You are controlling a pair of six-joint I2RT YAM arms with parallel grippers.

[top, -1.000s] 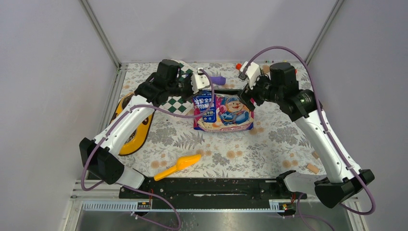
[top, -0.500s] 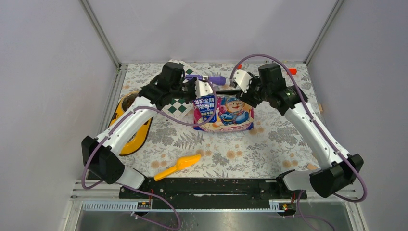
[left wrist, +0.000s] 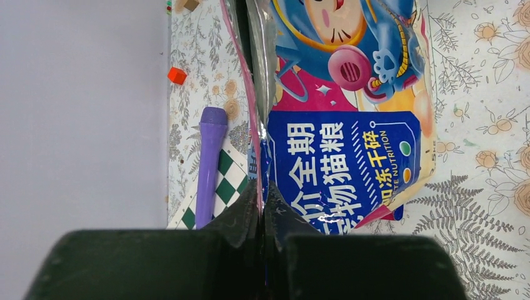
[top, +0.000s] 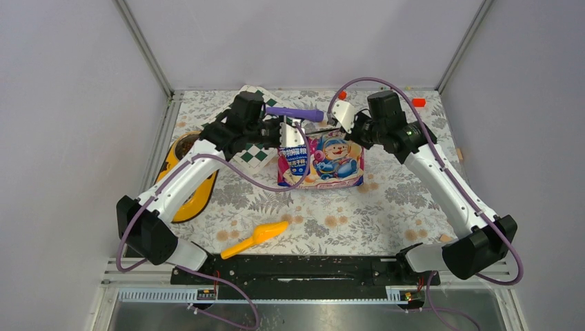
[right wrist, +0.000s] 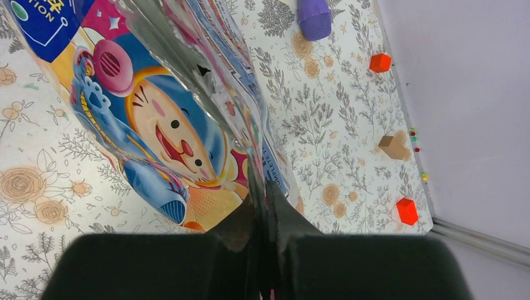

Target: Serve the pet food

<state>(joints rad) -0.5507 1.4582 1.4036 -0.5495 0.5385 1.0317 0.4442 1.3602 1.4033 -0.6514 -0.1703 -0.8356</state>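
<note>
Pinched now at both far corners of its open top: pet food bag [top: 321, 160], clenched at the left end by the left pincer [top: 293, 131] and at the right end by the right pincer [top: 343, 127]. Standing upright at the far middle of the floral worktop [top: 386, 207], printed face toward the near side, with the mouth held between the two grips.

A second back, approached on the right by wide-open jaws and nipped less firmly on the left; since then closed down hard on both sides. Probably a two-sided hold for pressing the open mouth shut. Already open, its mouth gaping between the two grips, and brown kibble in the feeder, so serving already done.

Printed in white on a blue panel: 全期 above 猫粮, with 冻干碎 and "NUTRITION" in smaller type beside. Decorated with a grinning cartoon figure in blue on pink. No brand name legible.

Just beyond the bag, a purple stick [top: 295, 112]. Left of it, a green-and-white checkered board [top: 252, 148]. At the far right, small red-orange cubes [top: 418, 102]. At the left edge, a yellow double-bowl feeder [top: 186, 183]. Well apart at the near middle, an orange scoop [top: 256, 238].
</note>
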